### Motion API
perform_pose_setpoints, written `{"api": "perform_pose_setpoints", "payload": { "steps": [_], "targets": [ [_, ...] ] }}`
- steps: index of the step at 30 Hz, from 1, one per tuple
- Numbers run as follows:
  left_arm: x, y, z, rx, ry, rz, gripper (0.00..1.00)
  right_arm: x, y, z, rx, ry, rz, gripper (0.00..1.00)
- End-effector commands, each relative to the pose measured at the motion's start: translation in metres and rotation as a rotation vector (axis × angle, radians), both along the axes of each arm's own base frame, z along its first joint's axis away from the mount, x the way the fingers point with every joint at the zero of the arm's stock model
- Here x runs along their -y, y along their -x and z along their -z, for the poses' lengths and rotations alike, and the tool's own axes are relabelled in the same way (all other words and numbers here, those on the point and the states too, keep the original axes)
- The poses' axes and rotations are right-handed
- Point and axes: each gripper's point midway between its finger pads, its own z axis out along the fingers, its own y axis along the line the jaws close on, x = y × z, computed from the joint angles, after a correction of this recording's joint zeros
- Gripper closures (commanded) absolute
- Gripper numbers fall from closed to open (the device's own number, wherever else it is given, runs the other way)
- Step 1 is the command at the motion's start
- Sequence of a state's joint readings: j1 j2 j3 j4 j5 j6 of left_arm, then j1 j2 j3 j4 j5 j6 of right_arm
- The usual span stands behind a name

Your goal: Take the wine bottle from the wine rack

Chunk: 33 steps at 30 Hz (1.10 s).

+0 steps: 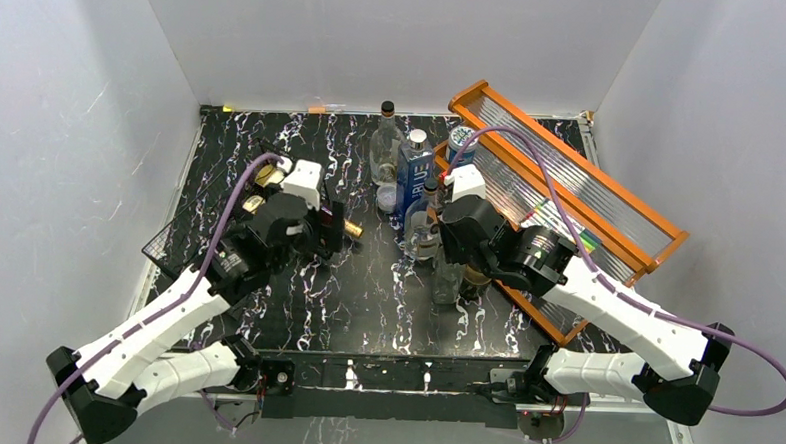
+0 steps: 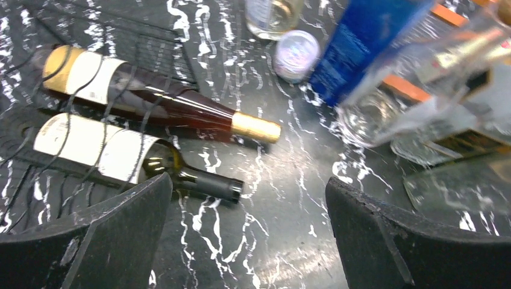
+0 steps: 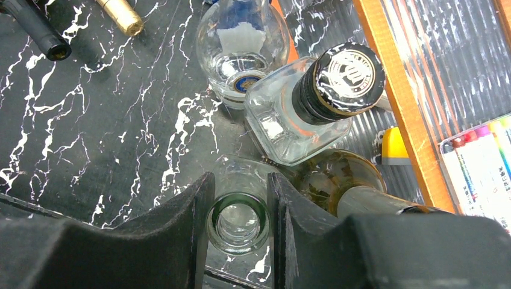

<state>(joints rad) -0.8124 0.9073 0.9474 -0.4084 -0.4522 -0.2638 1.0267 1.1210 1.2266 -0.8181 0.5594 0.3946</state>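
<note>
Two wine bottles lie side by side in the black wire wine rack at the table's left, necks sticking out onto the marble. One is amber with a gold foil cap. The other is dark green with a white label and black cap. My left gripper hangs open just past their necks, touching neither. My right gripper is partly open around the open neck of an upright clear glass bottle in the middle cluster. From the top view the rack is mostly hidden by my left arm.
Around the bottle at my right gripper stand a square clear bottle with a black cap, a round clear bottle and a blue bottle. An orange wood-framed shelf lies tilted at the right, holding coloured markers. White walls enclose the table.
</note>
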Motion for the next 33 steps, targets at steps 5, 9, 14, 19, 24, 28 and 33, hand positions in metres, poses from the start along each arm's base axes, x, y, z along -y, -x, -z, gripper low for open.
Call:
{"api": "perform_pose_setpoints", "payload": {
  "steps": [5,9,14,19,24,28,33],
  "targets": [
    [-0.022,-0.026,-0.036,0.049,0.004,-0.059,0.02,-0.001,-0.005,-0.032,0.066,-0.078,0.007,0.37],
    [-0.026,-0.034,-0.045,0.069,-0.014,-0.077,0.02,-0.011,-0.002,-0.049,0.085,-0.113,-0.067,0.24],
    [-0.039,-0.044,-0.044,0.080,-0.024,-0.131,0.02,-0.031,0.001,-0.073,0.117,-0.161,-0.185,0.04],
    [-0.065,-0.056,-0.028,0.045,-0.018,-0.207,0.02,-0.057,0.000,-0.093,0.122,-0.173,-0.292,0.02],
    [-0.103,-0.068,-0.007,-0.006,-0.001,-0.297,0.02,-0.095,-0.005,-0.103,0.092,-0.181,-0.386,0.02],
    [-0.137,-0.073,0.008,-0.026,-0.005,-0.412,0.02,-0.132,-0.001,-0.102,0.065,-0.246,-0.472,0.02],
    [-0.153,-0.075,0.029,-0.055,0.037,-0.463,0.02,-0.174,0.002,-0.076,0.006,-0.263,-0.527,0.02]
  ]
}}
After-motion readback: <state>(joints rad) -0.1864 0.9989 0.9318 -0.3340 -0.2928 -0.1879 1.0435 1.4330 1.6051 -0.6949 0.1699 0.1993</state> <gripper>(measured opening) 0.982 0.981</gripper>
